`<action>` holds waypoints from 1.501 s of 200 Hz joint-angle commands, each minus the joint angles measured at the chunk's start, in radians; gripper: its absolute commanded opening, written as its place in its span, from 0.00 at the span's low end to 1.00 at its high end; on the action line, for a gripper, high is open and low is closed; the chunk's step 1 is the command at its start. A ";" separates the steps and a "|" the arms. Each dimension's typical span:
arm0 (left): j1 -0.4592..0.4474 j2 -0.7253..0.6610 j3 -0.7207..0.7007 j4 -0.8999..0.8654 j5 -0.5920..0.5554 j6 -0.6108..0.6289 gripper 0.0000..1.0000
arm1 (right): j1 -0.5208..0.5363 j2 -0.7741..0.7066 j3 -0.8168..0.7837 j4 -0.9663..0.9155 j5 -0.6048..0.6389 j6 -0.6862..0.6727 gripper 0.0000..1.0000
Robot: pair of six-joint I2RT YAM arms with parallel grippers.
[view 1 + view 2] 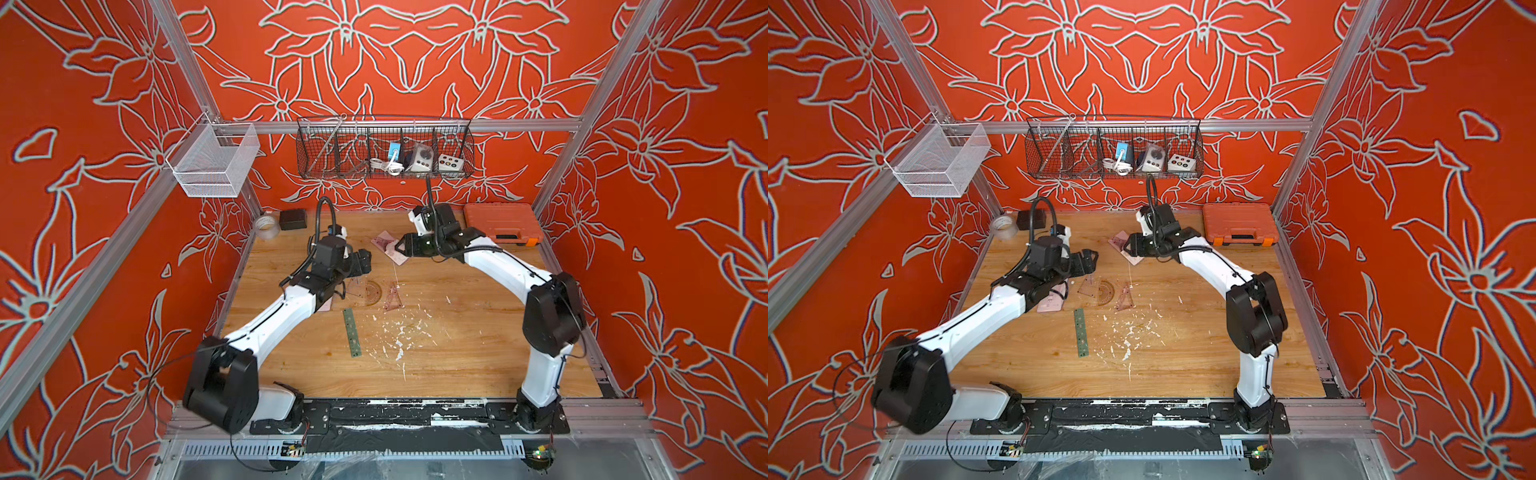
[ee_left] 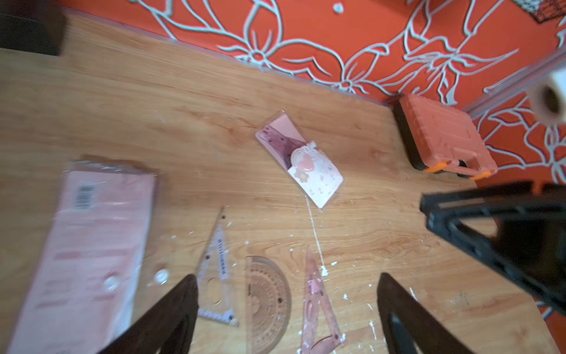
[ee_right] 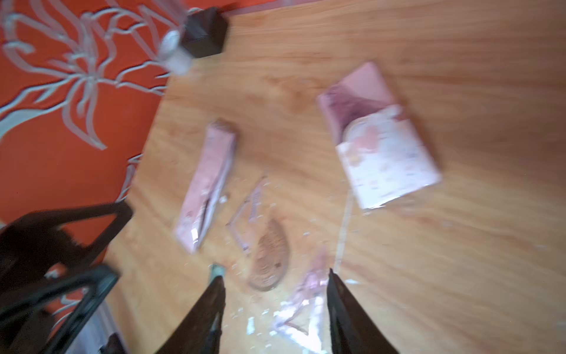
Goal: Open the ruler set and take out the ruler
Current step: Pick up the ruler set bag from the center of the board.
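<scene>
The green ruler (image 1: 352,332) lies flat on the table (image 1: 478,353), a little left of centre and nearer than the other drawing pieces, well apart from both grippers. It looks thin, light, stiff and slick. Flat on the wood it offers no edge to get under, so I judge the best hold is a pinch across its narrow width near 1 end, perhaps after tipping that end up. A loose grip would likely let it slide or pivot.

The pink pouch (image 2: 92,245) of the set lies to the left, partly under the left arm, and seems emptied.

The left gripper (image 2: 286,275) stands wide open above the pieces, holding nothing. The right gripper (image 3: 275,274) is about half open, also empty, hovering by the printed card insert (image 2: 301,159) at the far middle.

Count:
- 1 ruler
- 2 set squares, 1 clear (image 2: 216,275) and 1 pink (image 2: 318,303)
- 1 protractor (image 2: 266,300) between them
- 1 pouch
- 1 card insert
- 1 orange case (image 1: 500,222) at the far right
</scene>
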 commanded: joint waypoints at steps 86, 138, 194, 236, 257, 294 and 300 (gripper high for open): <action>-0.001 0.590 0.481 -0.045 0.148 -0.050 0.90 | -0.124 0.682 0.815 -0.406 -0.156 -0.201 0.61; 0.004 0.716 0.541 -0.027 0.181 -0.120 0.83 | -0.127 0.718 0.752 -0.293 -0.180 -0.164 0.62; 0.006 0.793 0.570 -0.005 0.215 -0.115 0.75 | -0.126 0.667 0.606 -0.157 -0.234 -0.092 0.38; 0.009 0.831 0.615 -0.033 0.244 -0.092 0.69 | -0.125 0.609 0.513 -0.087 -0.245 -0.043 0.08; 0.008 0.818 0.584 -0.008 0.247 -0.088 0.69 | -0.126 0.557 0.431 -0.032 -0.227 -0.003 0.00; 0.019 0.758 0.512 0.026 0.242 -0.083 0.70 | -0.128 0.443 0.295 0.021 -0.198 0.034 0.00; 0.022 0.743 0.498 0.029 0.241 -0.085 0.71 | -0.131 0.414 0.262 0.027 -0.186 0.039 0.00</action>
